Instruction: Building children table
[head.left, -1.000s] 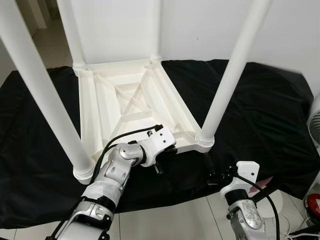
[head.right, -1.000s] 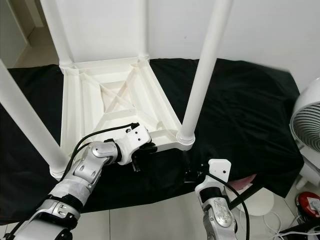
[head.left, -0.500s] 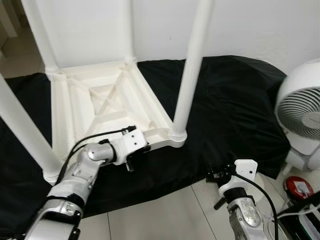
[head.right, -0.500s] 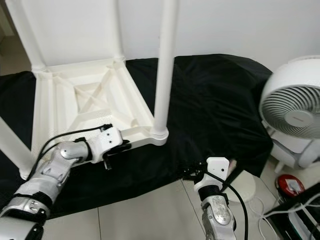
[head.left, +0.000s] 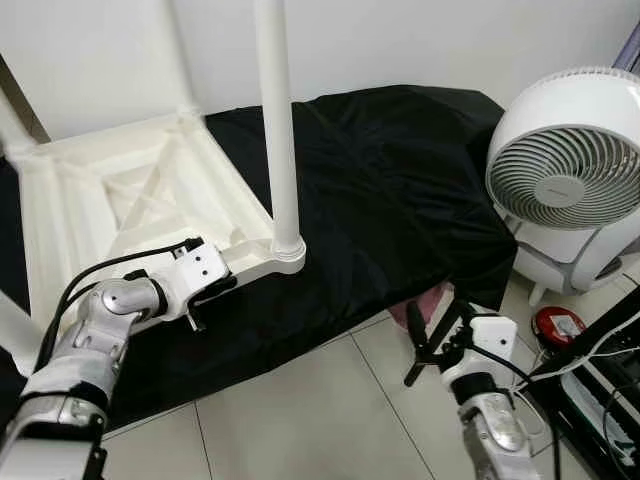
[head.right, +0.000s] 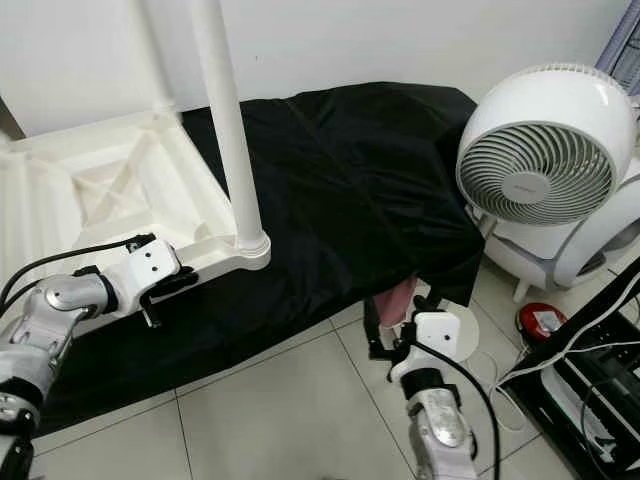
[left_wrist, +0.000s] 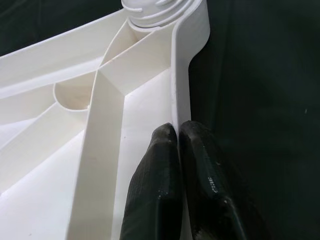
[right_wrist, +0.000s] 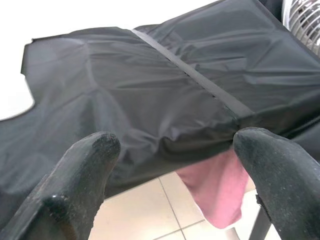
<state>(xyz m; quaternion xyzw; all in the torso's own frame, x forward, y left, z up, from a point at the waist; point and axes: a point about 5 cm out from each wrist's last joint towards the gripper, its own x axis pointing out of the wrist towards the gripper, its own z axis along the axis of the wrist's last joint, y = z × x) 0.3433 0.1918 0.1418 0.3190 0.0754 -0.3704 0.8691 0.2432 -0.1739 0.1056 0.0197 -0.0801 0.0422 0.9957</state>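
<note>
The white plastic children's table (head.left: 110, 210) lies upside down on a black cloth (head.left: 400, 190), its legs pointing up. The nearest leg (head.left: 277, 130) stands in the front right corner socket. My left gripper (head.left: 200, 305) is at the table's front rim beside that corner. In the left wrist view its fingers (left_wrist: 160, 175) are shut on the thin rim edge (left_wrist: 180, 90). My right gripper (head.left: 432, 340) hangs open over the tiled floor, off the cloth's front right corner, with nothing between its fingers (right_wrist: 87, 160).
A large white fan (head.left: 562, 180) stands on the floor at the right. A red round object (head.left: 558, 325) and cables (head.left: 600, 370) lie below it. Something pink (right_wrist: 212, 192) shows under the cloth's corner. Pale floor tiles (head.left: 300, 420) run along the front.
The view has swung right, bringing the fan into sight. My left gripper keeps its hold on the table rim. My right gripper now hangs over the floor rather than the cloth.
</note>
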